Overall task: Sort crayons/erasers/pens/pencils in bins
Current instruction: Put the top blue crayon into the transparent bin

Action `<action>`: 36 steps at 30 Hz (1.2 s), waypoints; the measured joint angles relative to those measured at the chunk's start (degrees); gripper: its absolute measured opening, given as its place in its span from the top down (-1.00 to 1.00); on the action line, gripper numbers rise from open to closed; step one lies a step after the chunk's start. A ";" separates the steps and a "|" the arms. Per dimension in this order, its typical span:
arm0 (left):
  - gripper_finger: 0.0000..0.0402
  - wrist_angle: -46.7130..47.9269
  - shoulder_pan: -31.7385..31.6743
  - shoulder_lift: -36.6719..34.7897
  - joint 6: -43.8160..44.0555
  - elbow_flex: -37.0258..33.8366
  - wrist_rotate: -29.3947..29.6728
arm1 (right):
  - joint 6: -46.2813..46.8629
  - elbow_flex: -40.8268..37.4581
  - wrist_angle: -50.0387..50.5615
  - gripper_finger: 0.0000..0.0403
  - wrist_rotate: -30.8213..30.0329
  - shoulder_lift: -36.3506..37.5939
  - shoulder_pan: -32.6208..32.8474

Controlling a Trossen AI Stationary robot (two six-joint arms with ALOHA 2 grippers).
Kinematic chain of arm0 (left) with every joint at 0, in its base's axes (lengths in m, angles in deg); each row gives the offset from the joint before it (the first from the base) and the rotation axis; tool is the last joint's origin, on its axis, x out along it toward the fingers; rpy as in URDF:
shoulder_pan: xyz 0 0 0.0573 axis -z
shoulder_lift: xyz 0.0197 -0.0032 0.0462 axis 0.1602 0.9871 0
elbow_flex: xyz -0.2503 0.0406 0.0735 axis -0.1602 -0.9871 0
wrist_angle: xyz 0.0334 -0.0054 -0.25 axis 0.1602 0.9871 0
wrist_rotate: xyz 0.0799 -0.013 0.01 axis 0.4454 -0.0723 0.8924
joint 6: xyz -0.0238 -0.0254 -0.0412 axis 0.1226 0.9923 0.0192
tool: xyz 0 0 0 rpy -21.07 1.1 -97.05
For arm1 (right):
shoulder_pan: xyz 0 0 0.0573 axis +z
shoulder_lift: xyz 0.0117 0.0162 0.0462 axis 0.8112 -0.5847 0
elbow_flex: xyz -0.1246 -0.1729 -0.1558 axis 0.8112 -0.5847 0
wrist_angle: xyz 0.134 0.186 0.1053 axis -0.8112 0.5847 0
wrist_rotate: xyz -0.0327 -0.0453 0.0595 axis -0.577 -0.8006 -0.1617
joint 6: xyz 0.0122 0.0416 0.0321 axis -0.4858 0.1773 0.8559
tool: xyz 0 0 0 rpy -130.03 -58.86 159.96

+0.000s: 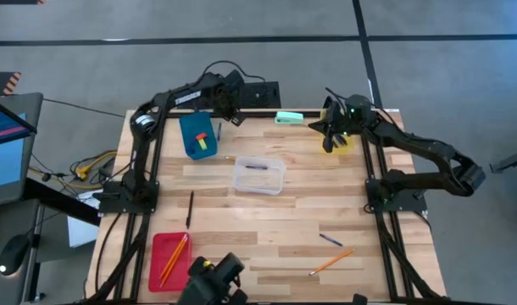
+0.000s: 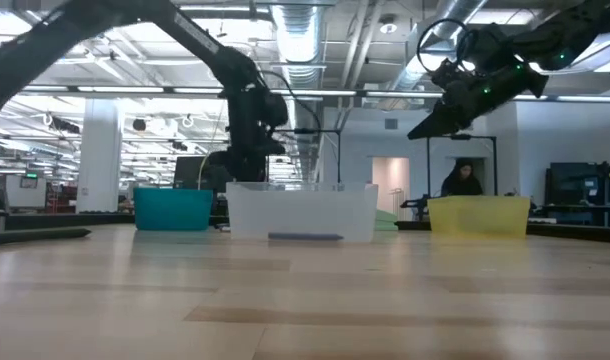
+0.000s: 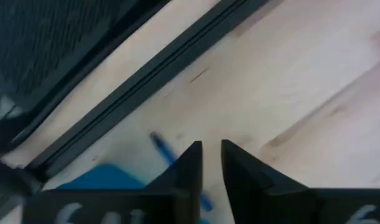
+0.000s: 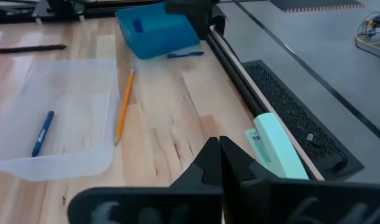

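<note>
Upper middle of the high view, the left gripper [image 3: 212,163], fingers slightly apart, hovers over a pen [image 3: 171,160] beside the blue bin [image 1: 198,135]. Upper right, the right gripper [image 4: 220,155], fingers together, hangs above the yellow bin [image 2: 479,215].

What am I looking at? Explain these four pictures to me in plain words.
Two robot arms stand at a wooden table. One picture looks down from above, one looks level across the table, and two come from the arms' wrists. The left arm reaches beside the blue bin, over a blue pen. The right arm hangs over the yellow bin, its fingers shut, with nothing visible between them. A clear bin holds a pen, and a red bin holds pencils. More pens and a pencil lie loose.
</note>
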 joint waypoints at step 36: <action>0.37 7.83 -2.91 9.01 1.93 4.36 1.56 | -1.28 0.00 0.33 0.99 0.01 -0.02 0.19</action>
